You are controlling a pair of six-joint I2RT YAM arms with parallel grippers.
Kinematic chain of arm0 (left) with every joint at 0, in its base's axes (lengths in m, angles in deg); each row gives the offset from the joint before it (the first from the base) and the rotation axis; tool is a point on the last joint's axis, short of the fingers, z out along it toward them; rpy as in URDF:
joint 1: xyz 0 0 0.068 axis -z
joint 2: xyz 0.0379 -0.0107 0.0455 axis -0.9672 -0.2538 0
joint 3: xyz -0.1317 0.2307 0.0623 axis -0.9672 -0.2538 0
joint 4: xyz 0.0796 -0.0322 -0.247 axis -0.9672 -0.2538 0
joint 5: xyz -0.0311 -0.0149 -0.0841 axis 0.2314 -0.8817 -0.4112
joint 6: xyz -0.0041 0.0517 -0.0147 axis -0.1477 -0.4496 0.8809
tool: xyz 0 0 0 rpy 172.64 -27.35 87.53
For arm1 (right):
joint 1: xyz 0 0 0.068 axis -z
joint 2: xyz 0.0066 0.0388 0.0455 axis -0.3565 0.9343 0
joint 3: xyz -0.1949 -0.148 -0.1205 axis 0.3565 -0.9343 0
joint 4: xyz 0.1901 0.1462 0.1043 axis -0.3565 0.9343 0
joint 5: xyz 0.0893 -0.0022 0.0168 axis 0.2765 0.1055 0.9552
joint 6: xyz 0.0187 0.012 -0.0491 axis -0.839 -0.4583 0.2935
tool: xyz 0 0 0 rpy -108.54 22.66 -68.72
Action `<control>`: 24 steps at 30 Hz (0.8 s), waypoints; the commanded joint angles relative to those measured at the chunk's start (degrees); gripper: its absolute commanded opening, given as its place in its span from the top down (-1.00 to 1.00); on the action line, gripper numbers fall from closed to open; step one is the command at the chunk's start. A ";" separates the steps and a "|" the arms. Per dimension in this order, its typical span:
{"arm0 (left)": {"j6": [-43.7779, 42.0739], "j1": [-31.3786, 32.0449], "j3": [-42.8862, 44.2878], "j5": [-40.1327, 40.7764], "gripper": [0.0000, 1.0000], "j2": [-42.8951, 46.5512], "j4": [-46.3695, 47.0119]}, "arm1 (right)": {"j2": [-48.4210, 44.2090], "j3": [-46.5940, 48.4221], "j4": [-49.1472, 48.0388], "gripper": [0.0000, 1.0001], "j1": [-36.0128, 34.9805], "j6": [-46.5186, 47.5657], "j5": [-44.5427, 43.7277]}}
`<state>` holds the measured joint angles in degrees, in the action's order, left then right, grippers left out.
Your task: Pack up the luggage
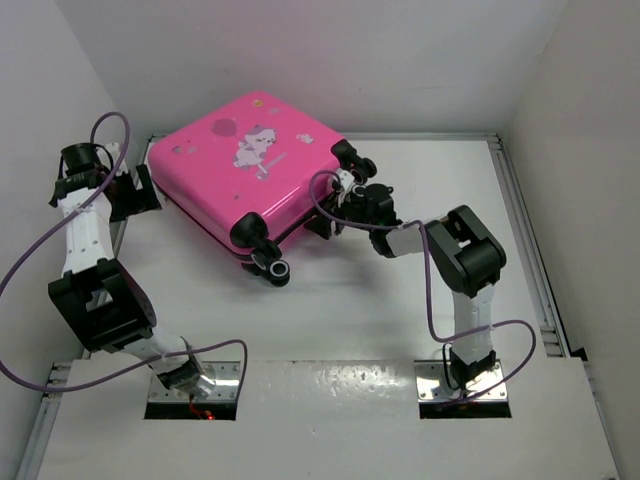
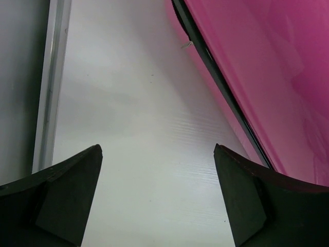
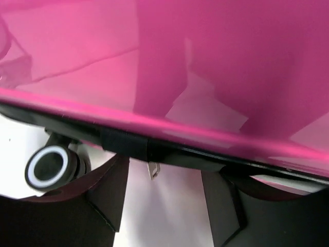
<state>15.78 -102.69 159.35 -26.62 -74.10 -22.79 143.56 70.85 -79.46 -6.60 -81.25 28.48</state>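
luggage looks closed, lying flat on the desk between both arms: left jaws wide open and empty beside it, right jaws closing around the zipper pull, so probably near done.

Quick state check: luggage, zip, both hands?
luggage: shut, lying flat, print side up.
left hand: open, empty, beside the luggage.
right hand: closing, at the luggage's seam.
zipper pull: hanging free between the right hand's fingers, not gripped.
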 commanded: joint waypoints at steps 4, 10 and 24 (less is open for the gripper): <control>2.95 -0.82 -2.85 1.61 -0.91 1.35 1.02 | 0.93 3.57 -7.81 0.21 -2.31 -2.21 -5.31; 5.58 -0.82 -4.00 1.00 -0.91 -0.75 2.78 | 1.46 3.92 -8.79 0.95 -3.01 -1.07 -8.03; 17.37 9.81 13.48 -0.22 -0.91 -26.06 16.74 | 5.85 15.70 -7.38 1.00 -6.26 -0.28 -14.28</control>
<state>30.51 -97.69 167.51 -23.27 -95.93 -12.78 150.33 80.51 -78.28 -11.12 -82.98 18.36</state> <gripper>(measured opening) 0.950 0.009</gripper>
